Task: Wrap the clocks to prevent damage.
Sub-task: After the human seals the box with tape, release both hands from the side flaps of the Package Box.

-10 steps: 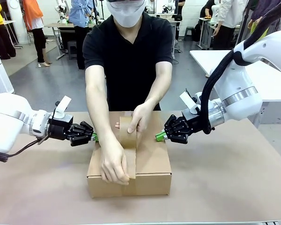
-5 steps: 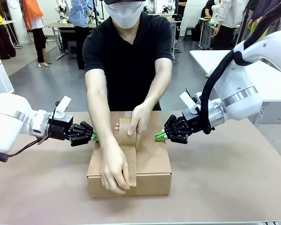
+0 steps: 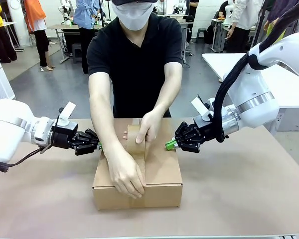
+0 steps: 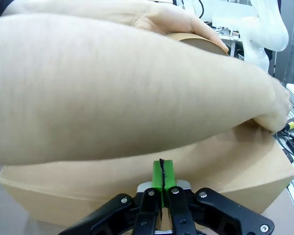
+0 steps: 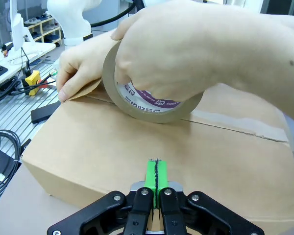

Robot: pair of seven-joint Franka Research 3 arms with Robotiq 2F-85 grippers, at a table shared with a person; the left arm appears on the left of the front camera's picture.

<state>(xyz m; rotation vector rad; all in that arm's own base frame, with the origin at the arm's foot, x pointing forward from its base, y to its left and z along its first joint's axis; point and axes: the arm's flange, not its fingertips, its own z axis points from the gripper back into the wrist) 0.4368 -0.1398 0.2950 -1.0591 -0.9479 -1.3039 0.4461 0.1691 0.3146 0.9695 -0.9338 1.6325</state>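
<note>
The one piece of print sits on the white inner core of the roll of brown packing tape [image 5: 154, 105], seen in the right wrist view under the person's hand [image 5: 186, 54]. It runs as dark red lettering with a small round mark beside it, curving along the core's inside. The letters are small, partly covered by the fingers and too blurred to spell out, so no word, brand or number can be read from it. The cardboard box [image 5: 152, 147] shows bare brown faces without readable print.
</note>
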